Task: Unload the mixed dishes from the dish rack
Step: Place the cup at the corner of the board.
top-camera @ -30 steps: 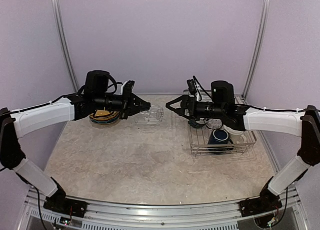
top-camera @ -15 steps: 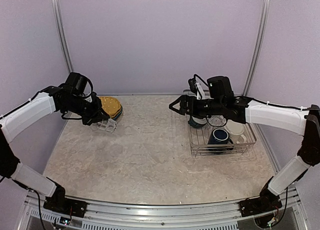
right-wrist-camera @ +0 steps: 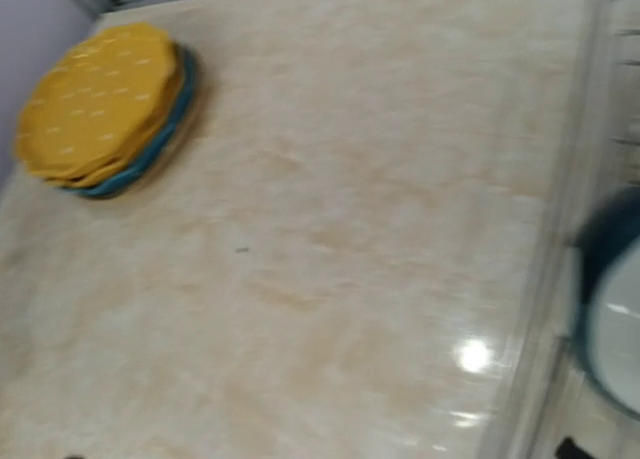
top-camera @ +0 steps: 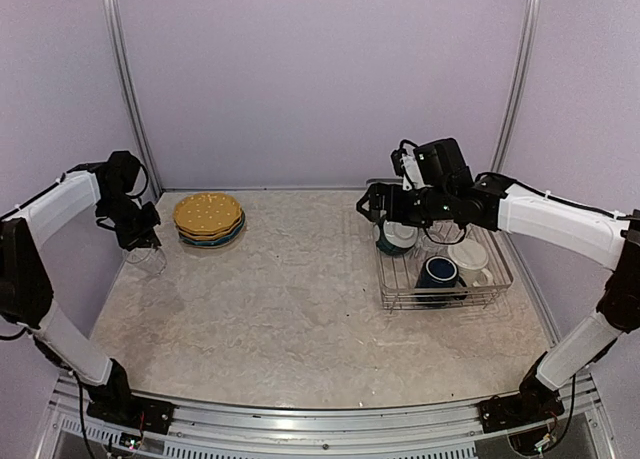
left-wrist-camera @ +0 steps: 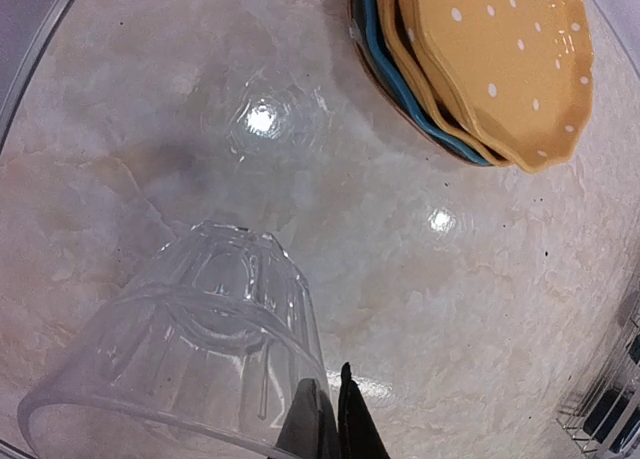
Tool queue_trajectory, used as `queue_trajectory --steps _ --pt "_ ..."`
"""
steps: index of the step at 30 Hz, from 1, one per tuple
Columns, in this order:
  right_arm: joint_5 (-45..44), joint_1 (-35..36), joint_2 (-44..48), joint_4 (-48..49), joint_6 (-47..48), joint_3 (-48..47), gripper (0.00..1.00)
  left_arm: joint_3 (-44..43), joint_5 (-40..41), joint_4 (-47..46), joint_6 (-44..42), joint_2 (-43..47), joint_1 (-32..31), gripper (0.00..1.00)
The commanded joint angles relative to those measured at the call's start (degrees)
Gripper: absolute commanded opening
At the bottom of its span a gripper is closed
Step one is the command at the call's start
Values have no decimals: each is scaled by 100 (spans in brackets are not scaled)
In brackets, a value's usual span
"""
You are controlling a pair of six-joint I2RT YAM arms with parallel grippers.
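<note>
**A:** At the bench's point(top-camera: 300, 319) far left, your left gripper point(top-camera: 143, 241) pinches the clear glass point(left-wrist-camera: 190, 339) by its rim. The glass is tilted, near the plates point(top-camera: 208, 217).

**B:** Risk?

**A:** Release it tilted and it likely rolls. Your right gripper point(top-camera: 372, 207) hangs over the dish rack point(top-camera: 440, 297); it's open.
</note>
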State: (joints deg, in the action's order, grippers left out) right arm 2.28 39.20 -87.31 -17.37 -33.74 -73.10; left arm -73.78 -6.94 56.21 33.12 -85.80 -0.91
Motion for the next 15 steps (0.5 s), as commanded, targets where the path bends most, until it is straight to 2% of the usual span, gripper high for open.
queue_trajectory --steps 1,5,8,15 --pt "-850 -18 161 -759 -27 -317 100 -404 421 131 -324 -493 322 0" --pt "-1252 -29 159 -1149 214 -555 100 -723 353 51 -315 -985 548 0" --pt "-1153 -38 194 -1244 897 -682 100 -942 384 -27 -315 -1333 656 0" --pt "-1165 -180 337 -1266 1149 -361 100 -1404 541 18 -354 -2048 720 0"
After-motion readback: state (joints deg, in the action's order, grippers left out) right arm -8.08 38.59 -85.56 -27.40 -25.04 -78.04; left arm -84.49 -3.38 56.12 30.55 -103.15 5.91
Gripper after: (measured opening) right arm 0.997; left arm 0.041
